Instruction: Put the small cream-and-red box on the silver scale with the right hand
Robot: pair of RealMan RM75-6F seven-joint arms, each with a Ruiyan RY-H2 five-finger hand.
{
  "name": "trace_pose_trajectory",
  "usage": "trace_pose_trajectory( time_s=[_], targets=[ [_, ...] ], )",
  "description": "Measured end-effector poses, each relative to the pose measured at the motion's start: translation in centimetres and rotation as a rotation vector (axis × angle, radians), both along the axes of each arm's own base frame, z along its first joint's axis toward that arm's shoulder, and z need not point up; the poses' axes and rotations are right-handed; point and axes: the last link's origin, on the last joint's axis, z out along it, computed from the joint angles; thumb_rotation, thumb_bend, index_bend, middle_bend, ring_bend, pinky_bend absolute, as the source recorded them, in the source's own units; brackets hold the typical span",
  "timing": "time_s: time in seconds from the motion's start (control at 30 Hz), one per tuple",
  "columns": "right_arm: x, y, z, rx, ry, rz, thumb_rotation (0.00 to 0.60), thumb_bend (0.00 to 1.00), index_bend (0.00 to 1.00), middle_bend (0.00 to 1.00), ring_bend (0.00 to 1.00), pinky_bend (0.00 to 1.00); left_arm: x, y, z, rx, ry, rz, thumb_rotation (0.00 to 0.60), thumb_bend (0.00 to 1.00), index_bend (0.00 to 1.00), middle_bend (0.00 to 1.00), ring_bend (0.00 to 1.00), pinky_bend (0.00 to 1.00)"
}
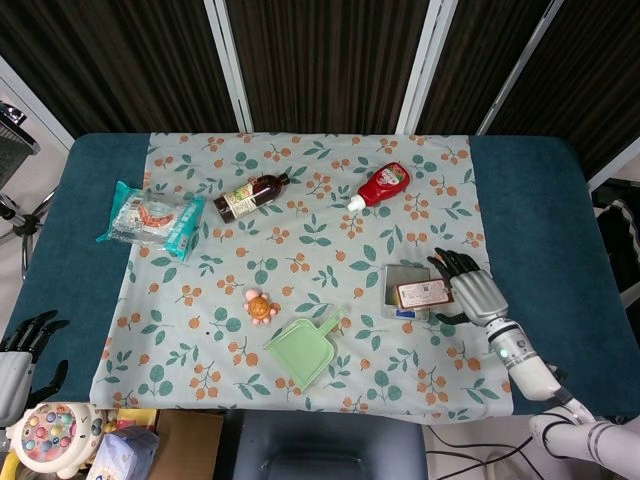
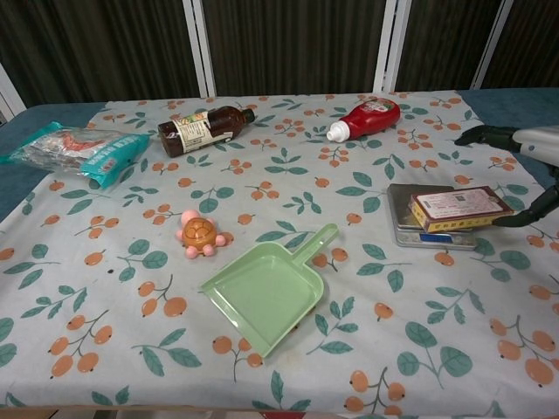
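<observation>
The small cream-and-red box (image 1: 422, 293) (image 2: 460, 209) lies flat on the silver scale (image 1: 399, 277) (image 2: 409, 230), on the right side of the floral cloth. My right hand (image 1: 470, 288) (image 2: 520, 158) is just to the right of the box, its fingers spread apart and off the box, holding nothing. My left hand (image 1: 22, 355) hangs low beyond the table's left front corner, fingers apart and empty; only the head view shows it.
A green dustpan (image 1: 303, 348) (image 2: 266, 291) and an orange turtle toy (image 1: 259, 306) (image 2: 198, 233) lie mid-table. A brown bottle (image 1: 250, 194), a red ketchup bottle (image 1: 383, 185) and a snack bag (image 1: 150, 217) lie at the back. A round white toy with coloured balls stands below the table's left corner.
</observation>
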Motion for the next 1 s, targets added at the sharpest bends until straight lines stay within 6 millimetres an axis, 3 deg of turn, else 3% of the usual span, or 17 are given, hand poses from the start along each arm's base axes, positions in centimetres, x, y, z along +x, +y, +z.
trace_pose_trajectory(
  time_s=[0.27,0.47,0.63,1.0],
  targets=[
    [0.0,2.2,2.9,-0.097,-0.063,0.059,0.600,0.29,0.07,0.06,0.00,0.19,0.1,0.8,0.1,0.014,0.008,0.002,0.600,0.43,0.24,0.13,0.15,0.34],
    [-1.0,6.4,5.9,-0.244,-0.013,0.019,0.600,0.28,0.01,0.05,0.00,0.19,0.0,0.7,0.2,0.043,0.028,0.007,0.600,0.43,0.24,0.13,0.15,0.34],
    [-2.8,10.6,8.9,-0.418,0.024,-0.118,0.600,0.27,0.00,0.03,0.00,0.19,0.1,0.4,0.1,0.057,0.040,0.005,0.600,0.43,0.24,0.13,0.15,0.34],
    [-2.9,12.0,9.9,-0.411,0.020,-0.122,0.600,0.27,0.00,0.03,0.00,0.19,0.1,0.3,-0.2,0.063,0.061,0.018,0.600,0.43,0.24,0.13,0.15,0.34]
  ],
)
